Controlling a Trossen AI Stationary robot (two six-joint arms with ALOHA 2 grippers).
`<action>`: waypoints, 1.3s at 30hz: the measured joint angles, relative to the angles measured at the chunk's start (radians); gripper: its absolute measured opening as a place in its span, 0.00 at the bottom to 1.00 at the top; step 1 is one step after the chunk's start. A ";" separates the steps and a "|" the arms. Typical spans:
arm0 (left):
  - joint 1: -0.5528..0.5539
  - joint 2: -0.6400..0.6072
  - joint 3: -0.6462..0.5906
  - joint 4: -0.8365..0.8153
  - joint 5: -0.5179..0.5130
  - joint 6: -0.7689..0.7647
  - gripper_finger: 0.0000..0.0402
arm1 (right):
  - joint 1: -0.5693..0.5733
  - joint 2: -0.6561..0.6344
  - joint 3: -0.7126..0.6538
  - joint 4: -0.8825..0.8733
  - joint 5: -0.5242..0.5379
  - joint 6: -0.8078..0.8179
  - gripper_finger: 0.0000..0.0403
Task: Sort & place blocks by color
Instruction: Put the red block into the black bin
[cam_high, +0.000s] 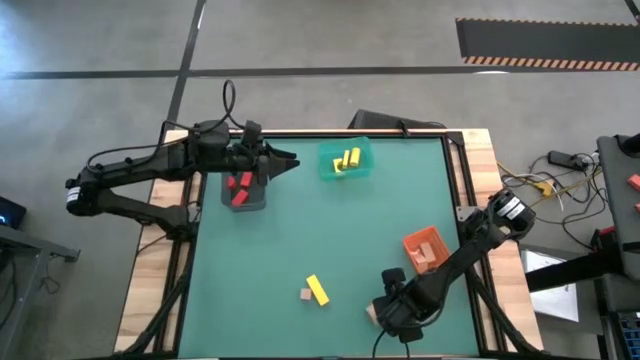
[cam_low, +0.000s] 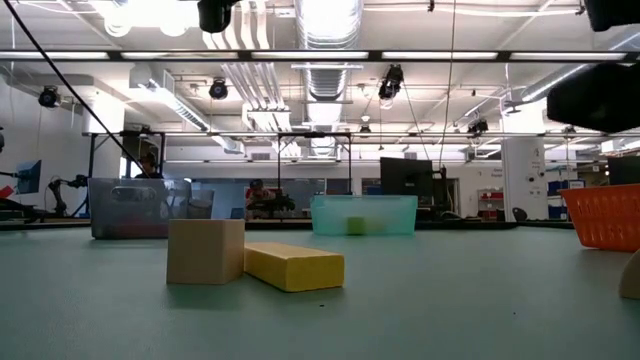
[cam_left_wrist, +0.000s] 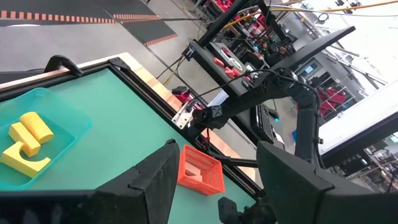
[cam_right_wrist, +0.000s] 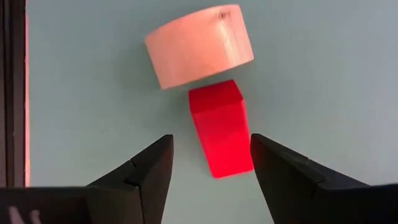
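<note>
My right gripper (cam_right_wrist: 211, 168) is open near the table's near edge (cam_high: 392, 308). It points down with a finger on either side of a red block (cam_right_wrist: 221, 127) that lies flat on the mat, and it touches neither side. A tan rounded block (cam_right_wrist: 199, 46) lies against the red block's far end. A yellow bar (cam_high: 317, 289) and a tan cube (cam_high: 304, 295) rest side by side on the mat, also seen as the yellow bar (cam_low: 293, 265) and tan cube (cam_low: 205, 250). My left gripper (cam_left_wrist: 214, 180) is open and empty above the grey bin (cam_high: 245, 192), which holds red blocks.
The teal bin (cam_high: 345, 160) with yellow blocks stands at the far middle. The orange bin (cam_high: 425, 250) with tan blocks stands at the right, close to my right arm. Bare green mat (cam_high: 300, 235) lies between the bins. A raised dark frame (cam_high: 455, 180) borders the mat.
</note>
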 joint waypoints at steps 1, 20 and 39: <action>0.000 0.000 0.000 0.000 0.000 0.000 0.49 | -0.003 0.000 -0.007 0.015 0.000 -0.001 0.51; 0.000 0.003 0.000 0.001 -0.003 -0.001 0.49 | -0.034 -0.002 -0.094 0.176 0.000 -0.033 0.43; 0.000 0.005 0.000 0.005 -0.006 -0.001 0.49 | -0.089 -0.162 -0.080 -0.082 0.070 -0.049 0.30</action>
